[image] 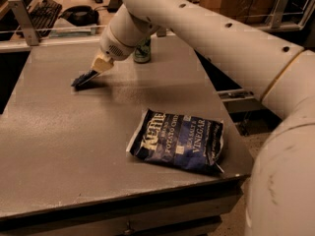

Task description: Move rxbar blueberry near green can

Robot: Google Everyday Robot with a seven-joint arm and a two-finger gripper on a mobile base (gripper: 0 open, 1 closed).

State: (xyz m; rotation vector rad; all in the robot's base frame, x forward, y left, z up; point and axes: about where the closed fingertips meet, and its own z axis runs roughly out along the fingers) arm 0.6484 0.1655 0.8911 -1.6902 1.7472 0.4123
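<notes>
Reaching in from the right over the grey worktop (59, 146), the white arm ended in the end effector (100, 66), which hung low above the far-left part of the surface. Its tan fingers (103, 62) were drawn narrow and pinched one end of the rxbar blueberry (83, 78). The dark, flat wrapper stuck out down and to the left of the end effector, tilted, with a shadow beneath it; whether its free end touched the worktop could not be told. The green can (142, 52) stood upright near the end effector, to its right and a little farther back, partly hidden behind the wrist and apart from the bar. Well apart from the end effector, toward the near right corner of the worktop, a blue Kettle chip bag (179, 140) lay flat with its white lettering facing up. Beyond the end effector, past the worktop's far edge, a black keyboard (44, 9) and a dark rounded object (78, 14) that could not be made out sat on another surface.
</notes>
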